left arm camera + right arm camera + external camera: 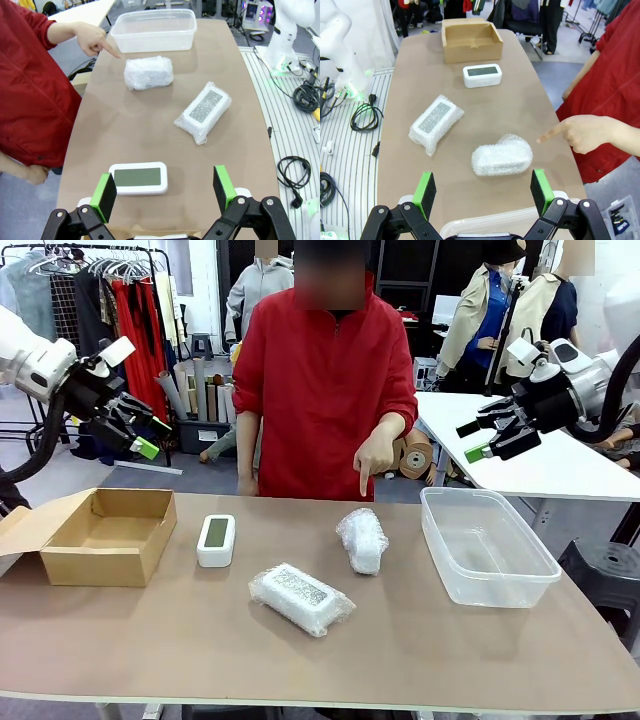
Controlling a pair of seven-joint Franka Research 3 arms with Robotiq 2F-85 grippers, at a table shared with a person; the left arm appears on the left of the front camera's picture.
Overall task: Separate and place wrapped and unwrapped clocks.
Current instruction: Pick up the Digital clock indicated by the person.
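Note:
A bare white clock [216, 540] with a greenish-grey screen lies left of centre on the brown table [120, 640]; it also shows as clock [138, 178] and clock [482, 75]. One bubble-wrapped clock [301, 598] lies near the front, wrapped clock [203, 111], wrapped clock [435, 122]. A second wrapped clock [363, 539] lies right of centre, wrapped clock [148, 72], wrapped clock [502, 155]; the person's hand [375, 458] points down at it. My left gripper [143, 436] hovers open high at the left. My right gripper [474, 440] hangs open high at the right. Both hold nothing.
An open cardboard box [105, 536] sits at the table's left end. A clear plastic tub [486, 546] stands at the right end. The person in red stands at the far edge. A white table [560, 465] lies behind at the right.

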